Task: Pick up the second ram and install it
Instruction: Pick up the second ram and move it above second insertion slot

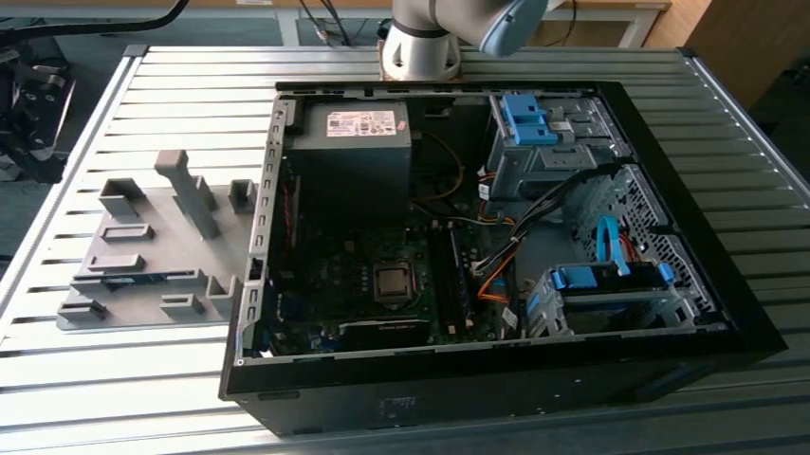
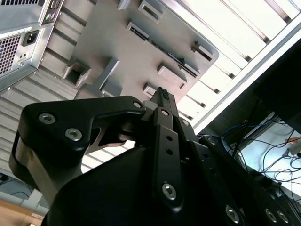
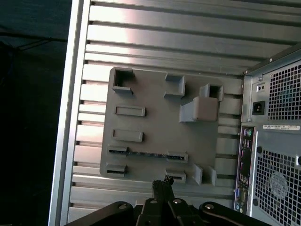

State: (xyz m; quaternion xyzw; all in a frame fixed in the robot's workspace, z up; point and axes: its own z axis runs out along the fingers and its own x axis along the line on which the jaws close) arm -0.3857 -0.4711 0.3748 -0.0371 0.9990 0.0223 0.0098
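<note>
One ram stick (image 3: pixel 146 153) sits in a long slot of the grey holder plate (image 3: pixel 160 127), which lies on the slatted tabletop (image 3: pixel 164 52) beside the open computer case (image 1: pixel 506 393). The pincer (image 3: pixel 163 181) hangs over the plate, apart from the stick, fingers pressed together and empty.

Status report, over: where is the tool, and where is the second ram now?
Tool over the edge of the grey fixture plate. Second ram lying in the fixture, not gripped. Nothing in the way between them.
</note>
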